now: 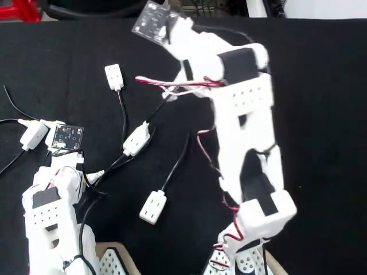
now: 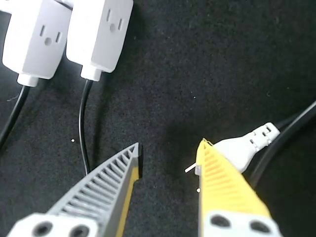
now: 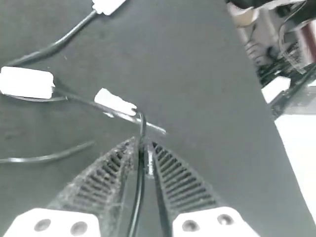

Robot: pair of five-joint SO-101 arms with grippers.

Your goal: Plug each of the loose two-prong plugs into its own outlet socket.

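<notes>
Right gripper [image 3: 143,144] pinching a black cable [image 3: 142,126]; left gripper [image 2: 169,147] partly open.
A white plug [image 3: 114,102] is hanging just past the right fingertips above the black table [image 3: 197,74]. A second plug [image 2: 242,148] is sitting just beside the left's yellow finger [image 2: 219,182], with two sockets [image 2: 98,34] lying side by side, slots showing.

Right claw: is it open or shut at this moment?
Shut. The right claw pinches a black cord, its fingers pressed together on it with no gap showing.
</notes>
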